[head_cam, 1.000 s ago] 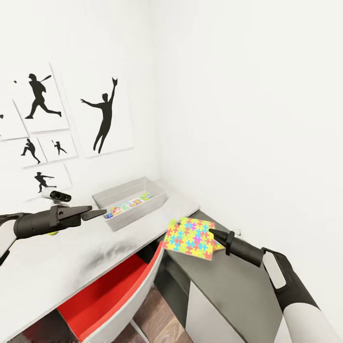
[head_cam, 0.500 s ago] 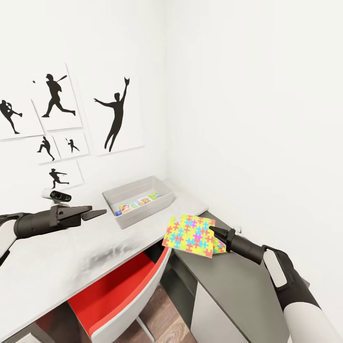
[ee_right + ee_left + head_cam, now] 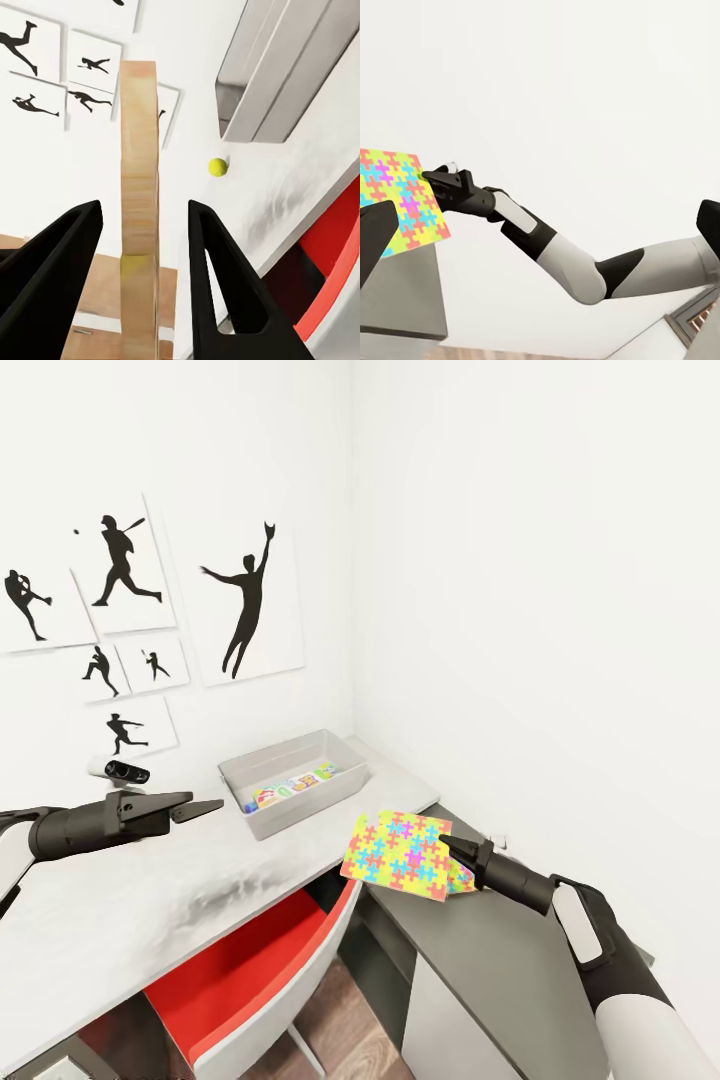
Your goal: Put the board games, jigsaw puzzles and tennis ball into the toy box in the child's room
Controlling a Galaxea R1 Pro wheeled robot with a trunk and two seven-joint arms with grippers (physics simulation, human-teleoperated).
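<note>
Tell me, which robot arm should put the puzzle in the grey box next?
Probably the right. The right gripper already grips the jigsaw puzzle by its edge, lifted beside the toy box. The left gripper is nearer the box but holds nothing.

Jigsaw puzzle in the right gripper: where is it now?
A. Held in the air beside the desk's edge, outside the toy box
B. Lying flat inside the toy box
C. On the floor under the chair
A: the right gripper holds the jigsaw puzzle aloft by its edge, apart from the toy box.
</note>
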